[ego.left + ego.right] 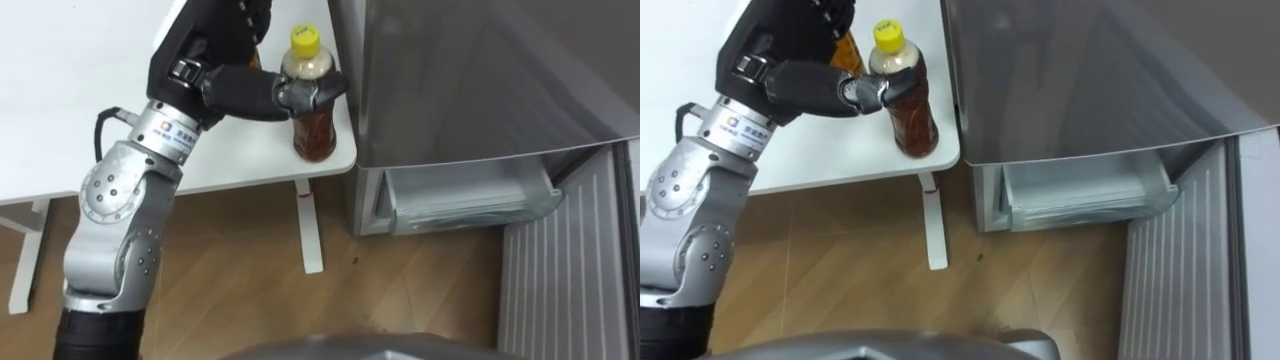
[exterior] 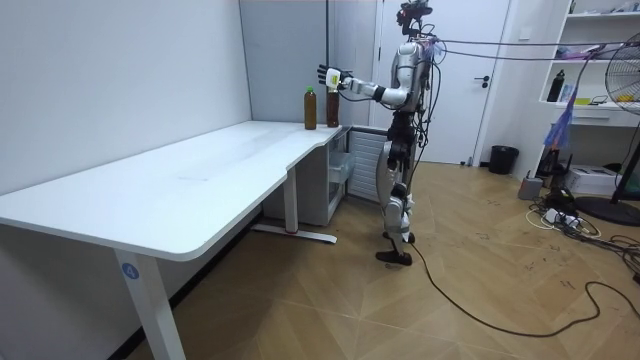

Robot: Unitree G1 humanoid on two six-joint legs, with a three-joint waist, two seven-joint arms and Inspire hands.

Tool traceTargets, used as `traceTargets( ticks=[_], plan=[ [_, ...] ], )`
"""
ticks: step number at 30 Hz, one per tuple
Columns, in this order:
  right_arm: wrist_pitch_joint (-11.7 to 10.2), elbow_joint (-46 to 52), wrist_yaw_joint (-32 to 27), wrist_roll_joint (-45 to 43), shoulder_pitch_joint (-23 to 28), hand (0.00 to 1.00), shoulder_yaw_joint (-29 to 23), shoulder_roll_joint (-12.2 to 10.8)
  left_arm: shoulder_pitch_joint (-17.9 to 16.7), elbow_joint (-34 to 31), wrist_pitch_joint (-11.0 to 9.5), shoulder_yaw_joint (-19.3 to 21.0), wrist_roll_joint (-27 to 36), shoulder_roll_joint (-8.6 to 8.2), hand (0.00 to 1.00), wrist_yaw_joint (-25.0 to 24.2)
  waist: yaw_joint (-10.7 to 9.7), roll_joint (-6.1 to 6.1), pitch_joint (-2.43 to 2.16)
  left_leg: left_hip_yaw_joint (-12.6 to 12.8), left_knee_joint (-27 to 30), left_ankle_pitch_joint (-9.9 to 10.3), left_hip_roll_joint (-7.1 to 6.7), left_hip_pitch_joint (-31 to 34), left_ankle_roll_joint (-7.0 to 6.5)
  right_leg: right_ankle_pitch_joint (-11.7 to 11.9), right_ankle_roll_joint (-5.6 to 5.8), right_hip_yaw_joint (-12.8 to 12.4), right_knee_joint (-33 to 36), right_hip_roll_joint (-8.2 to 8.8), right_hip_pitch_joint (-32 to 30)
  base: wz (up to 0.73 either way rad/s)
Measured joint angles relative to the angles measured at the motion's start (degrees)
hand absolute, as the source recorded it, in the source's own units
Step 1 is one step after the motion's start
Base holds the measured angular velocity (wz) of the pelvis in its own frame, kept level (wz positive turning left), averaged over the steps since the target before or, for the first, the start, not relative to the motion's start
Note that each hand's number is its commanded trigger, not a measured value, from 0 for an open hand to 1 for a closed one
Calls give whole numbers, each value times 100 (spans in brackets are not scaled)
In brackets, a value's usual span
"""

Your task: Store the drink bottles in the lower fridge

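I've got the left hand (image 1: 250, 92) open around the rounded shoulder of a clear plastic bottle (image 1: 316, 135) of brown drink with a yellow screw cap (image 1: 304, 40); the dark thumb curls across its front and the fingers pass behind it. The bottle stands upright on the near right corner of the smooth white table (image 1: 60, 100), just left of the grey, matte metal fridge (image 1: 480, 80), where a translucent plastic bin (image 1: 470, 195) shows low down. A second brown bottle (image 2: 310, 108) stands just beyond the hand, farther left.
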State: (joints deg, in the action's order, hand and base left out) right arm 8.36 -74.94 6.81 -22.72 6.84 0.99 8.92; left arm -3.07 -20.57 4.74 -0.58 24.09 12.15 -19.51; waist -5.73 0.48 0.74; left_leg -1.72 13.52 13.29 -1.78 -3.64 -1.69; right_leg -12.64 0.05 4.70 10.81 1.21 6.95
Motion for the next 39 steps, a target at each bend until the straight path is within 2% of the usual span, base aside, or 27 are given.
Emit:
traceTargets(
  ticks=[5, 12, 24, 39],
  plan=[
    [43, 160, -18, -10, 83, 0, -1, 0, -28, 2, 4, 0, -1, 0, 0, 17, 11, -33, -45, 7, 11, 1, 5, -7, 2, 2, -3, -11, -10, -8, -9, 0],
    [47, 217, -122, -7, 166, 0, 3, 0, -49, 174, 18, -2, 0, 1, 0, 52, 126, -8, -65, 12, 19, 0, 9, -19, 3, 7, -11, -17, -5, -12, 1, 0],
    [50, 264, -95, -10, 193, 0, 185, -1, -64, 1093, 92, -102, -4, 0, 0, 207, 111, -23, -47, 16, 14, 0, 11, 14, 5, 7, -12, -33, -9, -13, 33, 0],
    [51, 284, 10, -11, 207, 0, 230, -1, -63, 1268, 93, -209, -3, 0, 0, 299, 107, -9, -27, 11, 12, 0, 9, 57, 4, 8, -13, -79, -9, -19, -11, 0]
  ],
)
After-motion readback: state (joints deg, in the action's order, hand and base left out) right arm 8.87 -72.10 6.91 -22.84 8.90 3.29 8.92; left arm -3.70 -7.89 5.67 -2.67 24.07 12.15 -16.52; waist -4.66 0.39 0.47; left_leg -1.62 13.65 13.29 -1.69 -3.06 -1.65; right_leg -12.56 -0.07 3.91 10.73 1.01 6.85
